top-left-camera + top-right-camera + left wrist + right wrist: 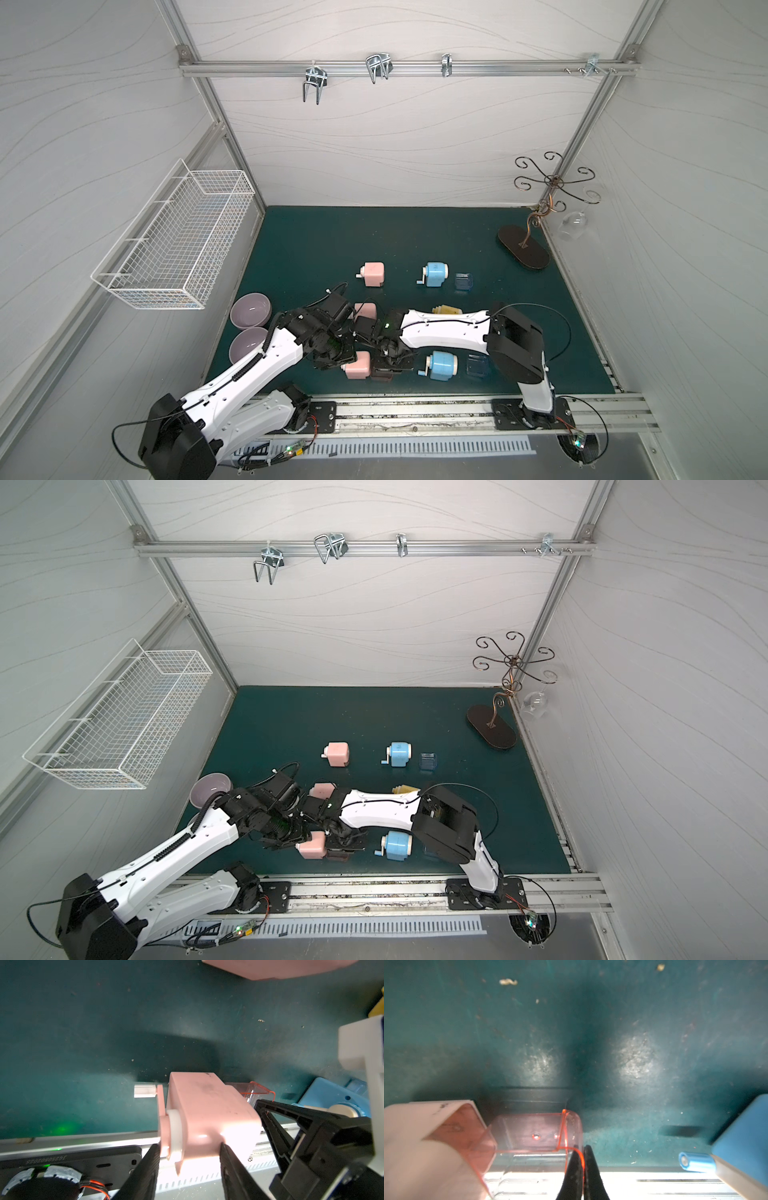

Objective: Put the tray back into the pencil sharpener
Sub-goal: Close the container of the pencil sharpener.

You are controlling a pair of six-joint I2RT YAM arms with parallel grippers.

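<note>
Near the front edge, the left gripper (189, 1146) clamps the pink pencil sharpener (207, 1109) across its body. The clear red tray (529, 1132) sticks out of its right-hand mouth, only partly in. The right gripper (583, 1153) pinches the tray's thin end wall, jaws nearly closed. The tray is likely light, stiff, slick, brittle plastic. A blue pencil sharpener (442, 365) crowds the right.

pink sharpener (207, 1113), clear red-tinted tray (529, 1132)
</note>
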